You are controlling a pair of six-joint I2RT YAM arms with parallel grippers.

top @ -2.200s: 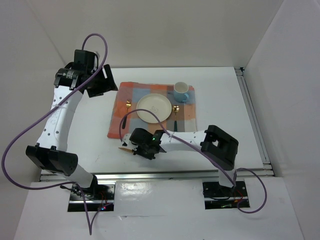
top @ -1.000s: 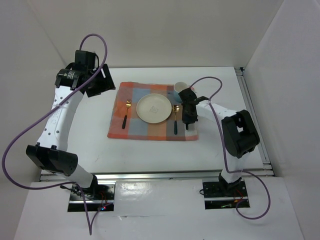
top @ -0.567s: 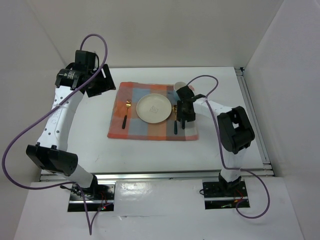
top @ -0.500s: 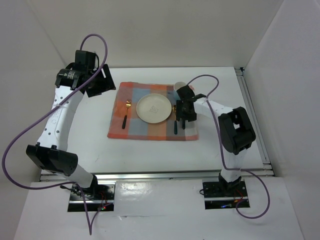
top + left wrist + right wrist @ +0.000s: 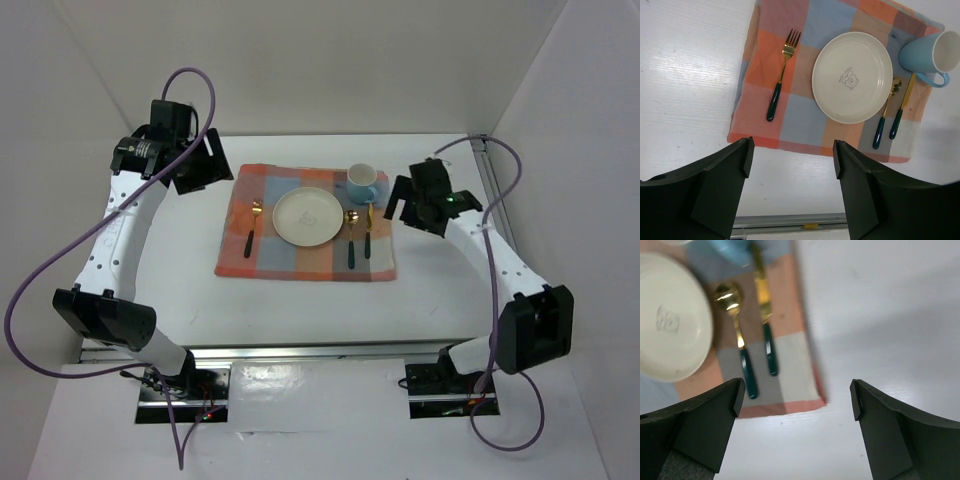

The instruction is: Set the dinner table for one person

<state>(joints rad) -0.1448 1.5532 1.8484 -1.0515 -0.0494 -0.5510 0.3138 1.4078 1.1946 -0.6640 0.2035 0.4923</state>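
Observation:
The dinner table (image 5: 300, 300) is the white tabletop, carrying an orange, blue and grey checked mat (image 5: 262, 255). On the mat lie a cream plate (image 5: 307, 215), a fork (image 5: 252, 228) left of it, and a spoon (image 5: 352, 238) and a knife (image 5: 368, 232) right of it. A blue cup (image 5: 362, 183) stands at the mat's far right corner. My right gripper (image 5: 412, 203) hovers open and empty just right of the mat; its wrist view shows the knife (image 5: 765, 325) and spoon (image 5: 737, 340) lying free. My left gripper (image 5: 205, 165) hangs open and empty off the mat's far left corner.
A metal rail (image 5: 505, 235) runs along the table's right edge and another (image 5: 320, 350) along the near edge. White walls close in the back and both sides. In the left wrist view, bare tabletop (image 5: 690, 75) lies left of the mat (image 5: 790, 115).
My right gripper set the knife down on the mat beside the spoon, opened, and drew back to the right off the mat. The left arm has not moved.

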